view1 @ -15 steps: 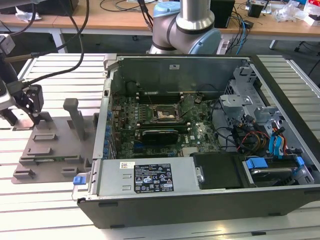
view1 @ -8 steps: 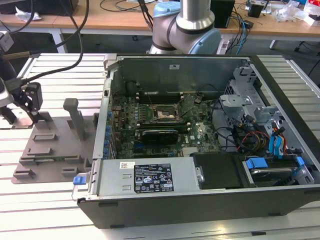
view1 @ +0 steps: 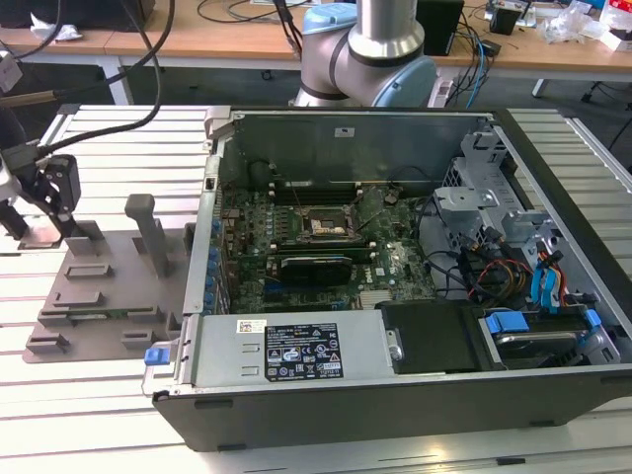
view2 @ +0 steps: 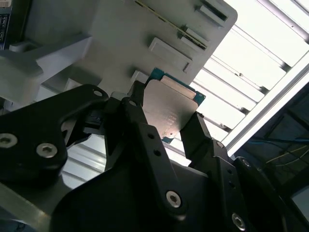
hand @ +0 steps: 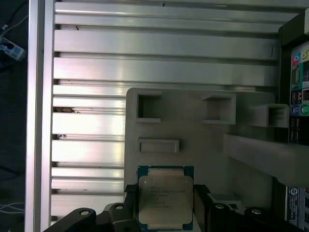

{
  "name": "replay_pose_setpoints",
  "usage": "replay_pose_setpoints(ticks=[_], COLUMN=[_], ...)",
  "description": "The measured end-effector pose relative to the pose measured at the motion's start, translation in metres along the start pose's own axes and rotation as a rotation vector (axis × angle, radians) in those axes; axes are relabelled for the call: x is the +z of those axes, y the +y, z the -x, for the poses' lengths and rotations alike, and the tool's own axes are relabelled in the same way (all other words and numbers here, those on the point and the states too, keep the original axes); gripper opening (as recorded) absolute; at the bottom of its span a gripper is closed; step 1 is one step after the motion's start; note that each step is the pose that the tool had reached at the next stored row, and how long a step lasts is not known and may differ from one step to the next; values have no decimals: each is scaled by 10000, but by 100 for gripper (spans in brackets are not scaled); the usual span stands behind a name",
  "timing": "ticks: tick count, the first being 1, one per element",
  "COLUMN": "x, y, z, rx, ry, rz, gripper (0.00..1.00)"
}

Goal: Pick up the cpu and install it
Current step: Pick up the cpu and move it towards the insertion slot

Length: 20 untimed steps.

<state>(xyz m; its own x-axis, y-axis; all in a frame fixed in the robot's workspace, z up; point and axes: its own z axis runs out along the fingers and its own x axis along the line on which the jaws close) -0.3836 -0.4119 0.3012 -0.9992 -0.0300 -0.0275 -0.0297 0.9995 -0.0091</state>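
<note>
I am on the pick-up step, and the install has not begun. In the exterior view my hand [view1: 44, 212] is raised over the grey tray [view1: 109, 296], at the end of it farthest from the open computer case [view1: 415, 138].

In both wrist views the cpu [hand: 165, 198] is held level, silver top up with its green edge showing, above a corner of that tray. My fingers [hand: 131, 203] stand one at each side of it. They look closed in until they meet its two opposite edges, so I judge that I have hold of the cpu and nothing else. It has left the tray's surface.

The motherboard socket [view1: 331, 225] sits open-looking inside the case, well apart from the tray, and nothing is in it that I can make out. The tray itself rests on the slatted metal tabletop [view1: 99, 415].

From here the move calls, as I judge it, for an even squeeze on the thin edges and a steady carry over to the socket, with the chip kept level. A tilted or slipping chip would not seat squarely in that socket, and the case wall beside the tray has to be cleared on the way.
</note>
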Motion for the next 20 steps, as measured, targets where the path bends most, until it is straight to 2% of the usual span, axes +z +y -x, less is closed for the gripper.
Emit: replay_pose_setpoints(ticks=[9, 20], x=[-100, -269], y=[0, -2], z=[2, 7], rx=[0, 0], ry=[0, -1], rz=[-1, -2], gripper=[55, 55])
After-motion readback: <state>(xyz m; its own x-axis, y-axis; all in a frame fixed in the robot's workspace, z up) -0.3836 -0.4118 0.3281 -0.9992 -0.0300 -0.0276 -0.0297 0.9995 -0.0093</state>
